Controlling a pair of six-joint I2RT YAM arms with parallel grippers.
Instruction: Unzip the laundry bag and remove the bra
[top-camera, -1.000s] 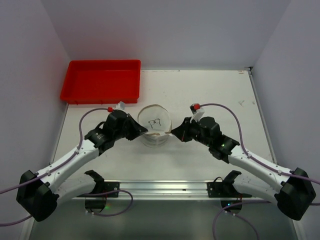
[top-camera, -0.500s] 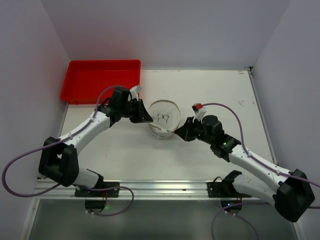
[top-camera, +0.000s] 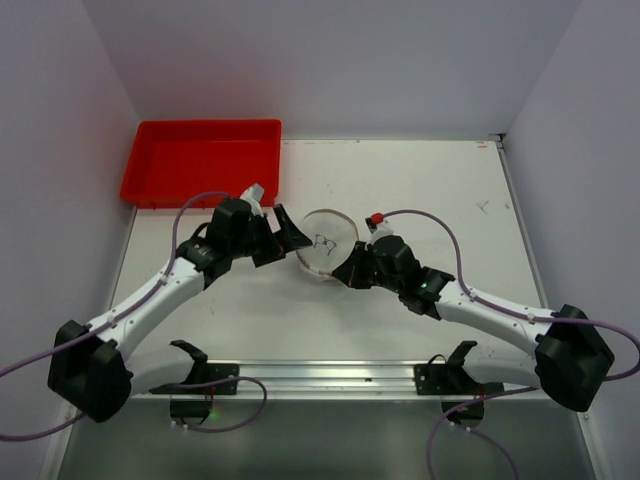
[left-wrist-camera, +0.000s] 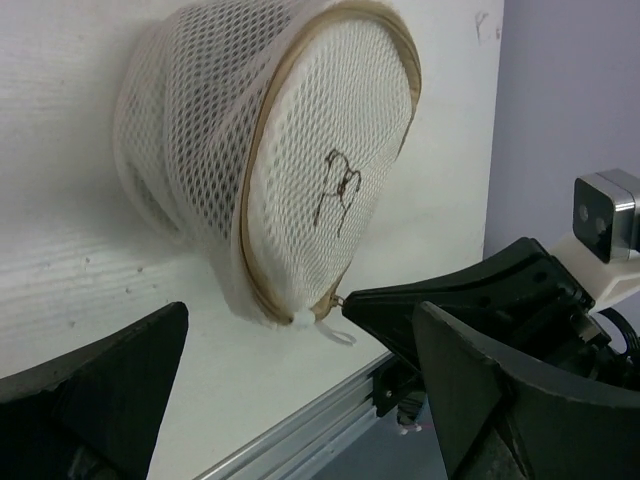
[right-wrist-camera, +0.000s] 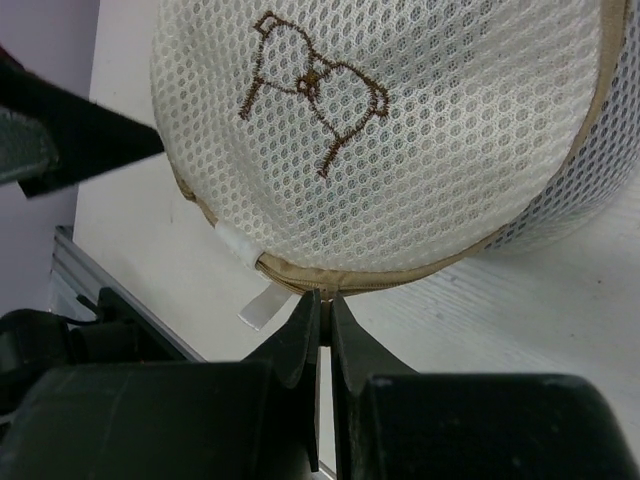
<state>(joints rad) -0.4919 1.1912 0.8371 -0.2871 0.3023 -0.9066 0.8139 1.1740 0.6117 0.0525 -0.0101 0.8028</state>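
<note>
The right gripper (right-wrist-camera: 322, 305) is pinched almost closed at the bag's lower rim, apparently on the small zip pull (left-wrist-camera: 338, 299). The left gripper (top-camera: 283, 238) gapes wide and holds nothing, just beside the laundry bag (top-camera: 325, 240). The bag stands tilted on edge on the table (top-camera: 430, 180) between them; being light, soft mesh on a springy hoop, it would likely slide with the zip unless its rim is pinched near the white tab (right-wrist-camera: 258, 308).

Laundry bag (top-camera: 325, 252): round white mesh drum w/ tan zip band (right-wrist-camera: 400, 275) round its circular face, dark bra drawing (right-wrist-camera: 315, 95) at ctr, white pull tab (right-wrist-camera: 262, 303) at lower rim; tipped on edge, zip apparently shut, mid-table (top-camera: 430, 170).
</note>
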